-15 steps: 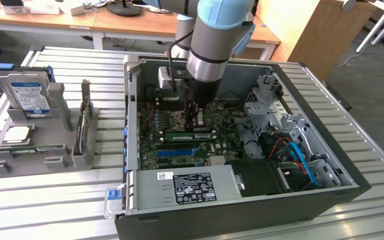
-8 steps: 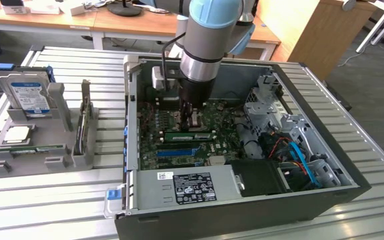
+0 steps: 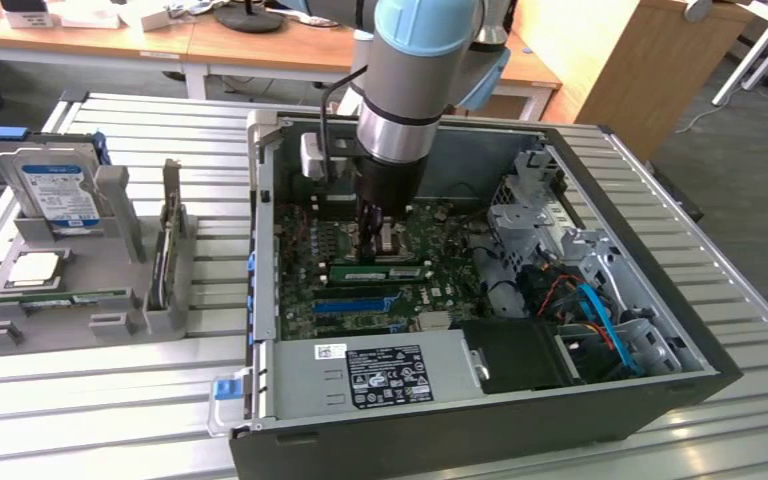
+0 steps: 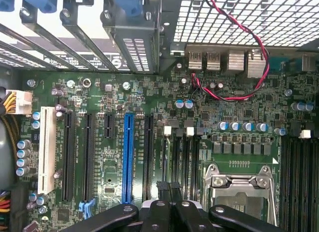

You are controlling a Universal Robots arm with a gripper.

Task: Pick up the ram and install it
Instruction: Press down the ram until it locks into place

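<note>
Ram (image 3: 377, 270) is inside the open computer case (image 3: 704, 340), standing on edge on the motherboard (image 4: 99, 97) with its white label facing the exterior camera. Its long axis runs across the exterior view, left to right and roughly level, parallel to the blue slot (image 3: 357, 301), which lies just on the camera's side of it. My gripper (image 3: 379, 232) is right above and just behind the ram in that view; can't tell if I'm touching it. Arm (image 3: 404, 90) comes in from the top and the wrist points straight down into the case, tool vertical. In the wrist view my fingers (image 4: 162, 186) are pressed together, nothing visible between them, gripper (image 4: 169, 185) over the narrow black slots between the blue slot (image 4: 128, 157) and the processor socket (image 4: 239, 189). Parts tray (image 3: 37, 335) sits outside the case on the exterior view's left, well apart from me, with a hard drive (image 3: 51, 190) standing upright in it.
</note>
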